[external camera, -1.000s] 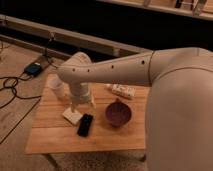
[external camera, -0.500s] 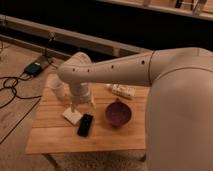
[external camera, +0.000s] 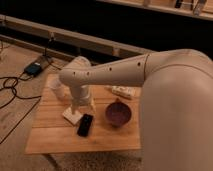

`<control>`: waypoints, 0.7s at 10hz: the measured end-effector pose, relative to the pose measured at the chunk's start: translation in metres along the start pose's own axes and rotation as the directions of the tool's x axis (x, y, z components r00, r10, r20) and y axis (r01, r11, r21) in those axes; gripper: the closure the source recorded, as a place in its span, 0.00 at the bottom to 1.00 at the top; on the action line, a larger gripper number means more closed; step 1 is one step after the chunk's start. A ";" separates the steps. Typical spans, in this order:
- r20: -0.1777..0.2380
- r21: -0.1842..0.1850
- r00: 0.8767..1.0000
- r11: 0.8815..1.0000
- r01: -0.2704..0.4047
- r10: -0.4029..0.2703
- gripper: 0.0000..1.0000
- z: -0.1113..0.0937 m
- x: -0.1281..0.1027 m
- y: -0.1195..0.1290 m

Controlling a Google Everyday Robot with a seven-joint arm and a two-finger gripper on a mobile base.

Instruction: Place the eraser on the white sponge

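The arm and the gripper have moved slightly lower over the last 1 second; every item on the table sits where it was in both earlier views.

The robot's pale arm reaches in from the right, bends at an elbow over the left part of the wooden table, and drops straight down. The gripper hangs at the end of that drop, well clear of the tabletop, above and to the far right of the white sponge. It is part open, and nothing can be seen in its hold.

The eraser lies flat on the table, just right of and nearer than the white sponge, angled with its far end toward the gripper. Whether it touches the sponge's edge cannot be told; it is not on top of it. The sponge lies flat, left of the table's centre.

A purple bowl stands upright to the right of the eraser, apart from it. A white cup stands near the far left corner, partly behind the arm. A white bottle-like object lies on its side beyond the bowl, toward the far edge.

On the floor to the left, dark cables run to a small box.
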 end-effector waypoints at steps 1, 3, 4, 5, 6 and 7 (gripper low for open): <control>-0.009 0.003 1.000 1.000 -0.005 0.005 0.35 0.014 -0.002 0.001; -0.018 0.011 1.000 1.000 -0.012 0.012 0.35 0.038 -0.007 0.001; -0.022 0.011 1.000 1.000 -0.019 0.019 0.35 0.050 -0.010 0.002; -0.027 0.010 0.999 1.000 -0.024 0.024 0.35 0.060 -0.011 0.001; -0.034 0.006 0.999 1.000 -0.028 0.028 0.35 0.069 -0.012 0.002; -0.039 0.002 0.999 1.000 -0.027 0.027 0.35 0.076 -0.011 0.002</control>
